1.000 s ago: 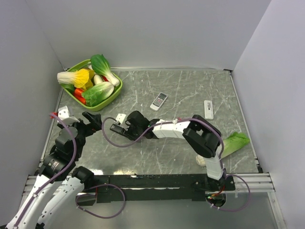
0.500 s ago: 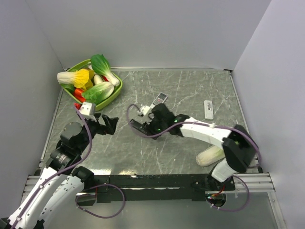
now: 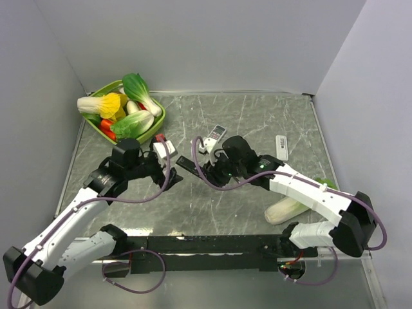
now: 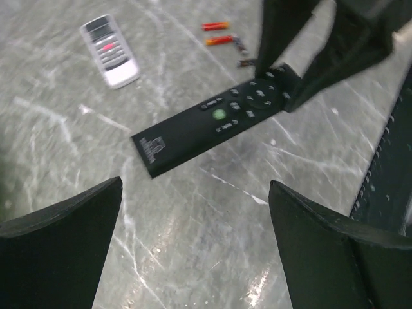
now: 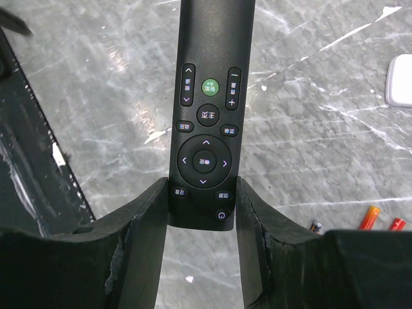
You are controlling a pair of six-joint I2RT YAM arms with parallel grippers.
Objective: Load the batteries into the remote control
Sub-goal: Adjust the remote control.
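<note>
My right gripper [image 5: 203, 206] is shut on the button end of a long black remote control [image 5: 209, 96], which it holds face up well above the table. In the top view the remote [image 3: 188, 165] sticks out left of the right gripper [image 3: 205, 174]. My left gripper [image 4: 196, 244] is open and empty, hovering short of the remote's free end [image 4: 154, 148]. Two orange-red batteries [image 4: 214, 26] [image 4: 219, 40] and two dark ones [image 4: 241, 45] lie on the table beyond the remote. The right wrist view also shows batteries [image 5: 370, 217] at its lower right.
A small white remote [image 3: 215, 135] lies behind the black one, and another white remote [image 3: 281, 147] lies at the right. A green basket [image 3: 161, 120] of vegetables stands at the back left. A pale cabbage [image 3: 286, 209] lies by the right arm's base.
My right gripper has carried the black remote rightward to the table's middle. My left arm has swung right, and its open gripper now faces the remote.
</note>
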